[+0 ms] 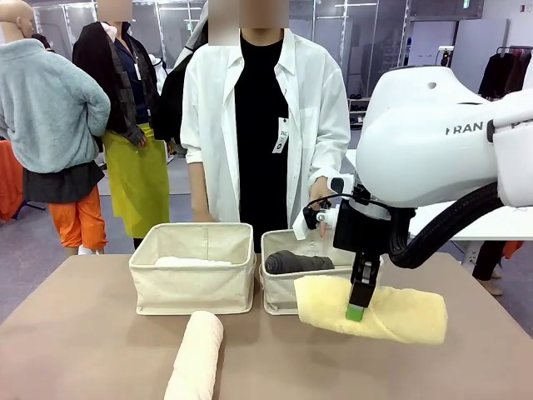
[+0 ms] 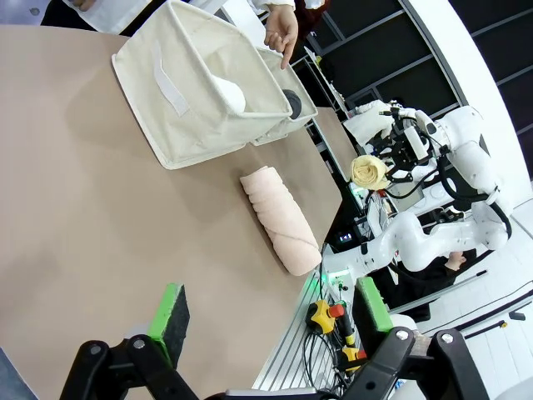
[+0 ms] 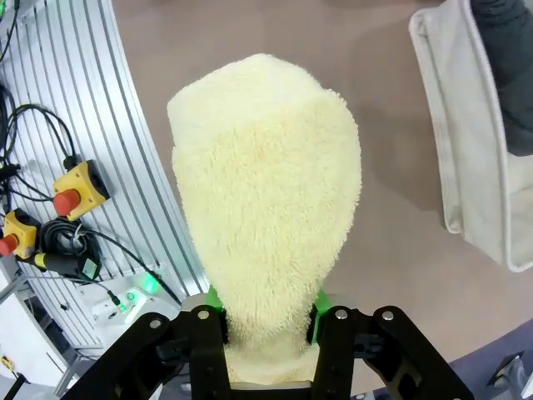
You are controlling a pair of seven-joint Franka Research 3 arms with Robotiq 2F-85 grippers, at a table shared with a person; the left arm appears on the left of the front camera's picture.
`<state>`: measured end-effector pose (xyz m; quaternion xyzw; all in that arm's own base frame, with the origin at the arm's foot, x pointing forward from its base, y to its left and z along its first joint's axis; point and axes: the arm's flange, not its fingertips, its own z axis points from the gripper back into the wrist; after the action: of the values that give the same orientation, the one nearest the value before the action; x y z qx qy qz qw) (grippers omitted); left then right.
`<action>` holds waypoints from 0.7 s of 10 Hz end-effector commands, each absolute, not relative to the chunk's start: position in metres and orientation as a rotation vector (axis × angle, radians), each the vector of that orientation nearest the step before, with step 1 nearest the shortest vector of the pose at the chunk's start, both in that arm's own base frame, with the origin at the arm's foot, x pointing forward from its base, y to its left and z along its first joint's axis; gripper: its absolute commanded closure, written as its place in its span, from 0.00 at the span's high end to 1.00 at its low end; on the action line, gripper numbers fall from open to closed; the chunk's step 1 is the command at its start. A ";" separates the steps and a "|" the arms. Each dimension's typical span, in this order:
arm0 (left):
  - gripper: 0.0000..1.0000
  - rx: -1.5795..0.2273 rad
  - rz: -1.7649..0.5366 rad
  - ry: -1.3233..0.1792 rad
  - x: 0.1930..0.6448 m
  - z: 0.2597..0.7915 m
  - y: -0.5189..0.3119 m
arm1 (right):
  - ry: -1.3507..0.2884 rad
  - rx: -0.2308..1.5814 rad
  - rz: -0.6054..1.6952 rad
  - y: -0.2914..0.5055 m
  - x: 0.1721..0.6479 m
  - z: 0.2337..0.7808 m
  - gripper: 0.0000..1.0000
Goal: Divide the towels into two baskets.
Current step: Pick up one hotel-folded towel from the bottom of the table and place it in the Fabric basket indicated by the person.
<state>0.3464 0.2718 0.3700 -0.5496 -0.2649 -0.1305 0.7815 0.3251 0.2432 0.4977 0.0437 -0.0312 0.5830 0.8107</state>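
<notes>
Front: right gripper (image 1: 356, 312) pinches pale yellow towel (image 1: 400, 315) a little left of its middle. Roll's long axis runs across table (image 1: 83, 333), just front-right of right basket (image 1: 279, 296), which holds dark grey towel (image 1: 296, 262).
Left wrist: left gripper (image 2: 272, 308) fingers spread, empty. Cream towel (image 2: 281, 219) lies ahead on table, nearer this arm.
Right wrist: pads (image 3: 321, 302) clamp yellow roll, right basket at picture right.

Yellow stop-button boxes (image 3: 80, 190) and cables (image 3: 62, 236) lie beside the table (image 1: 83, 333).
</notes>
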 end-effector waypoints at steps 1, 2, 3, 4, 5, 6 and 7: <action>1.00 -1.180 -0.289 -0.574 0.341 0.372 0.271 | -0.142 0.092 1.319 0.244 0.361 0.517 0.37; 1.00 -1.180 -0.289 -0.574 0.341 0.372 0.271 | -0.134 0.070 1.332 0.244 0.386 0.529 0.37; 1.00 -1.180 -0.289 -0.574 0.341 0.372 0.271 | -0.139 0.071 1.342 0.242 0.409 0.538 0.37; 1.00 -1.180 -0.289 -0.574 0.341 0.372 0.271 | -0.152 0.071 1.366 0.242 0.433 0.545 0.37; 1.00 -1.180 -0.289 -0.574 0.341 0.372 0.271 | -0.162 0.060 1.382 0.245 0.459 0.549 0.37; 1.00 -1.180 -0.289 -0.574 0.341 0.372 0.271 | -0.169 0.057 1.399 0.250 0.488 0.551 0.37; 1.00 -1.180 -0.289 -0.574 0.341 0.372 0.271 | -0.160 0.045 1.396 0.255 0.513 0.548 0.37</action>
<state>0.3465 0.2717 0.3700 -0.5496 -0.2648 -0.1306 0.7815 0.4925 0.2440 0.5413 0.0307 -0.0839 0.6295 0.7718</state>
